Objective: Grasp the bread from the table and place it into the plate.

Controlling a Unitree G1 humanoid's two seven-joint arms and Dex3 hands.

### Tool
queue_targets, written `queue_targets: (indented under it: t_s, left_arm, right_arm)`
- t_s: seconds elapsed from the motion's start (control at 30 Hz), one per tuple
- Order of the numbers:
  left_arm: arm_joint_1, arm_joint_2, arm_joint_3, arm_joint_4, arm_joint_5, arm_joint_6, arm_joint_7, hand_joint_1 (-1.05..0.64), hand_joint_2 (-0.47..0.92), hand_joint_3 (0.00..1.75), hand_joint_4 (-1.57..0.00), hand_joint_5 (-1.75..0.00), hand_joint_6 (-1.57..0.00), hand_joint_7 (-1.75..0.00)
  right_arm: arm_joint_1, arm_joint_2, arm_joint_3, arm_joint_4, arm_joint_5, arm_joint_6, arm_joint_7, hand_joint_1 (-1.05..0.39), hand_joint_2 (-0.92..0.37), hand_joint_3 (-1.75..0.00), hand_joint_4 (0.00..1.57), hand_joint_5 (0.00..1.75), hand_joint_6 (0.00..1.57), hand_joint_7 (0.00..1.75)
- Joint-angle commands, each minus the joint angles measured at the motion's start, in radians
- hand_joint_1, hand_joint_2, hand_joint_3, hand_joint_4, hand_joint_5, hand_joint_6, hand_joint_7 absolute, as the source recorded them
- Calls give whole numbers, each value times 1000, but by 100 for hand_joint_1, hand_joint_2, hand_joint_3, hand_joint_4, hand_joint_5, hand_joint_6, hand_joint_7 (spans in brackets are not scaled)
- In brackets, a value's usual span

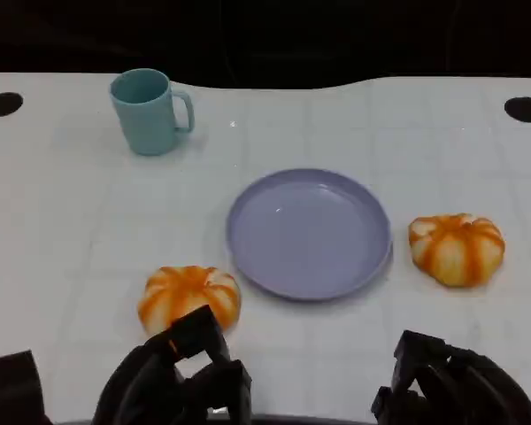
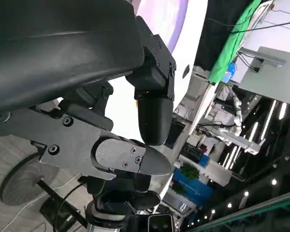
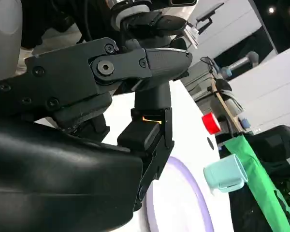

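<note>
The white table (image 1: 71, 221) fills the frame. A round lavender plastic plate (image 1: 309, 232) sits at centre, bare. One orange-striped round bread (image 1: 189, 297) lies lower left, another orange-striped bread (image 1: 457, 249) at right. A teal mug (image 1: 149, 111) stands upper left. The left robot hand (image 1: 181, 376) and right robot hand (image 1: 451, 385) hold nothing, fingers closed.

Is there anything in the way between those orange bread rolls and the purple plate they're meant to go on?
Nothing visible. The left bread and the right bread each lie beside the purple plate, bare table between. The teal mug stands off behind.
</note>
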Motion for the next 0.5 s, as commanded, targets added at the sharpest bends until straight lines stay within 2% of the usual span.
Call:
queue_targets:
  t_s: [0.03, 0.23, 0.37, 0.47, 0.5]
  left_arm:
    - [2, 0, 16, -2, 0, -32, -1, -58, 92, 8, -70, -175, -52, -149]
    - [5, 4, 9, -37, 53, -92, 30, -58, 92, 8, -47, -169, -48, -118]
    - [4, 25, 0, -83, 153, -150, 85, -56, 92, 6, -43, -135, -53, -59]
    - [-5, 63, -6, -119, 254, -211, 123, -50, 91, 3, -42, -114, -54, -30]
    - [-8, 73, -8, -122, 288, -240, 135, -50, 91, 2, -42, -109, -54, -25]
  right_arm:
    - [2, -9, -10, -9, 13, -1, 1, -71, -92, -22, 89, 160, 79, 135]
    - [5, -9, -10, -9, 11, -1, -2, -71, -92, -22, 88, 159, 77, 135]
    - [5, -9, -7, -11, 5, -6, -3, -71, -92, -23, 88, 159, 77, 134]
    - [5, -7, -5, -15, 4, -1, -10, -71, -92, -23, 88, 159, 78, 133]
    - [5, -6, -4, -15, 3, -1, -11, -71, -92, -23, 88, 159, 78, 133]
